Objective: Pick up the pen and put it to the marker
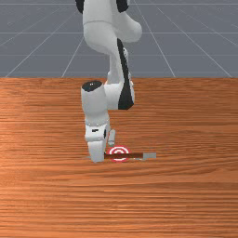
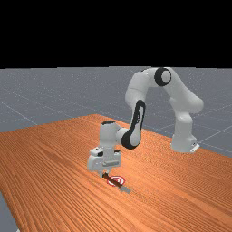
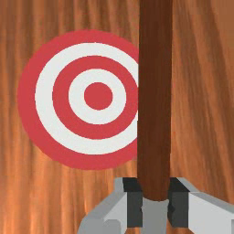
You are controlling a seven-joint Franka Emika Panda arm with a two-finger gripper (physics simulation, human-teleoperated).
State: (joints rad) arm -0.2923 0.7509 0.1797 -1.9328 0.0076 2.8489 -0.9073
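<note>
Gripping the pen [image 3: 155,91], the gripper [image 2: 104,174] has it between its two dark pads [image 3: 134,208], one against each side, close to where the brown shaft meets a grey part. The shaft runs out from the gripper, and at its far end, well away from the pads, is a grey end [image 1: 150,155]. The marker [image 3: 98,96], red and white rings on the worktop [image 1: 46,195], lies just beside the gripper, on the front view's right of it. Seen from the wrist view, the shaft passes to one side of the marker's centre and hides part of its rim. On the gripper's other side, the front view has a thin pale sliver. Whether the pen touches the worktop, I cannot tell.
</note>
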